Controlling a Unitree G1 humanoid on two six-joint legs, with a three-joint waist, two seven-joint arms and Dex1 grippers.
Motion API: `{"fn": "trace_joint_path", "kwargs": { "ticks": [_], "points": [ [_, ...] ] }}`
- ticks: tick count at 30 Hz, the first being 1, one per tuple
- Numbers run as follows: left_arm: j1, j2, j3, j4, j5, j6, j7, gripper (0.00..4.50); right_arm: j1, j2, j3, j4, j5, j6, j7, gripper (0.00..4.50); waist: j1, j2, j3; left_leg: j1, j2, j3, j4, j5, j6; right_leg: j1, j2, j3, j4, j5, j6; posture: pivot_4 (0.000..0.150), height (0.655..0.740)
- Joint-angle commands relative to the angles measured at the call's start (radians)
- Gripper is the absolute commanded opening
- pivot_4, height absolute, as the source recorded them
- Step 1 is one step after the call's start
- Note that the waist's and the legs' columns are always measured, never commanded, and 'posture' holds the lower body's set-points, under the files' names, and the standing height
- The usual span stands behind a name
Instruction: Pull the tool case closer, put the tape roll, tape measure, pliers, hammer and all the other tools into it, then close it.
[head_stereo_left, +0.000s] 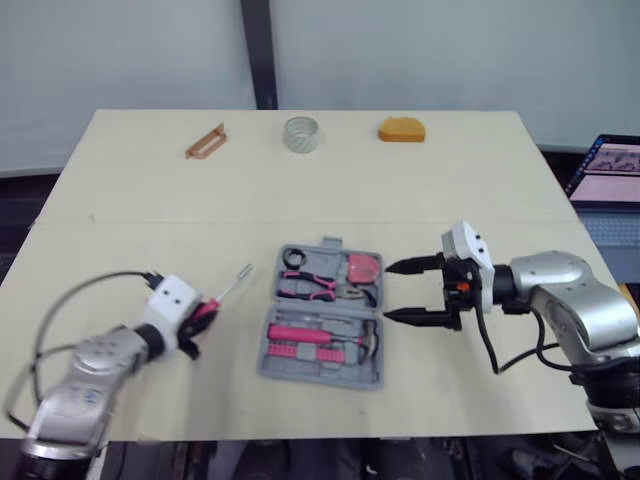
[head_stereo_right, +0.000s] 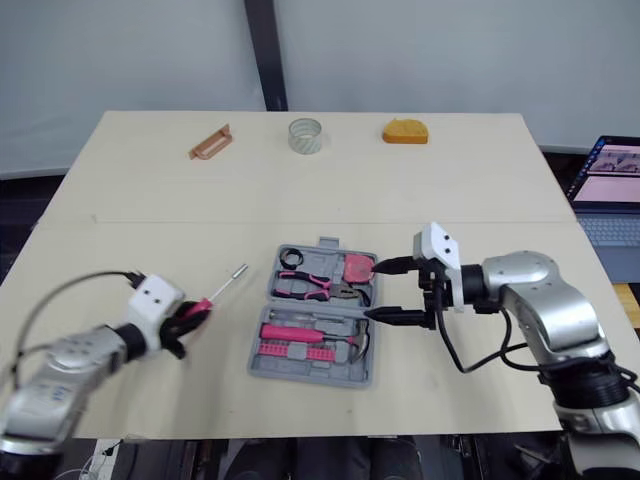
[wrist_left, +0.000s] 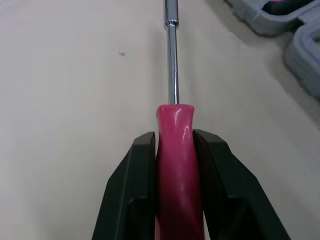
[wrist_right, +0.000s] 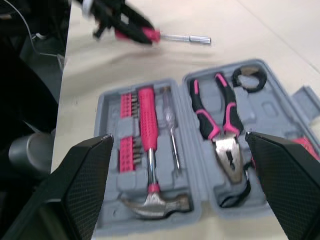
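- Between the two end effectors, mid-counter (head_stereo_left: 130, 210) — tool case (head_stereo_left: 320, 377), grey, opened out flat.
- Left end effector (head_stereo_left: 203, 316): fingers clamped on the pink handle of a screwdriver (head_stereo_left: 232, 284). Its metal shaft runs out ahead of the tips toward the case, and the tip stops short of it.
- Right end effector (head_stereo_left: 405, 292): fingers spread wide with nothing between them — tips just beside the nearest case edge.
- Past the right tips, in one half of the case: tape measure (head_stereo_left: 364, 267) closest, pliers (head_stereo_left: 312, 287) next, black ring (head_stereo_left: 294, 258) farthest.
- Other half of the case: hammer (head_stereo_left: 305, 333) with a pink grip, and a row of pink bits (head_stereo_left: 285, 350).
- Well beyond both end effectors, along the counter's back edge: brown bracket (head_stereo_left: 205, 141), tape roll (head_stereo_left: 301, 134), orange lump (head_stereo_left: 401, 129), each apart from the others.
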Motion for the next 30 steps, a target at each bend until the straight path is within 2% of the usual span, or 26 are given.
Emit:
{"fn": "trace_joint_path", "kwargs": {
  "ticks": [1, 7, 12, 19, 30],
  "points": [
    [-0.082, 0.07, -0.038, 0.036, -0.032, -0.098, -0.175, 0.66, 0.013, -0.031, -0.04, -0.058, 0.02, -0.018, 0.02, 4.5, -0.002, 0.0, 0.0, 0.0, 0.0, 0.001, 0.0, 0.0, 0.0, 0.0, 0.0, 0.001, -0.001, 0.0, 0.0, 0.15, 0.74],
    [-0.283, 0.147, -0.206, 0.099, -0.031, -0.154, -0.431, 0.66, 0.111, -0.095, -0.079, -0.117, 0.025, -0.024, 0.031, 4.5, -0.005, 0.0, 0.0, -0.001, 0.0, 0.004, -0.002, 0.0, 0.0, -0.005, 0.0, 0.0, 0.0, 0.001, 0.0, 0.15, 0.74],
    [-0.403, 0.089, -0.361, 0.103, -0.029, -0.109, -0.539, 0.66, 0.174, -0.101, -0.094, -0.153, 0.017, -0.026, -0.006, 4.5, -0.006, -0.001, 0.001, -0.002, 0.0, 0.008, -0.001, 0.0, 0.0, -0.008, 0.0, 0.002, 0.002, 0.001, 0.0, 0.15, 0.74],
    [-0.495, -0.006, -0.531, 0.082, 0.027, -0.007, -0.552, 0.66, 0.246, -0.101, -0.117, -0.207, 0.025, -0.009, -0.05, 4.5, -0.002, -0.002, 0.001, -0.002, 0.001, 0.008, 0.001, 0.0, 0.0, -0.008, 0.0, 0.003, 0.004, 0.002, 0.0, 0.15, 0.74],
    [-0.547, -0.099, -0.662, 0.012, 0.073, 0.135, -0.525, 0.66, 0.278, -0.106, -0.121, -0.221, 0.031, 0.0, -0.067, 4.5, -0.002, -0.002, 0.002, -0.002, 0.001, 0.009, 0.001, 0.0, 0.001, -0.008, 0.0, 0.004, 0.004, 0.002, 0.0, 0.15, 0.74]
  ]
}}
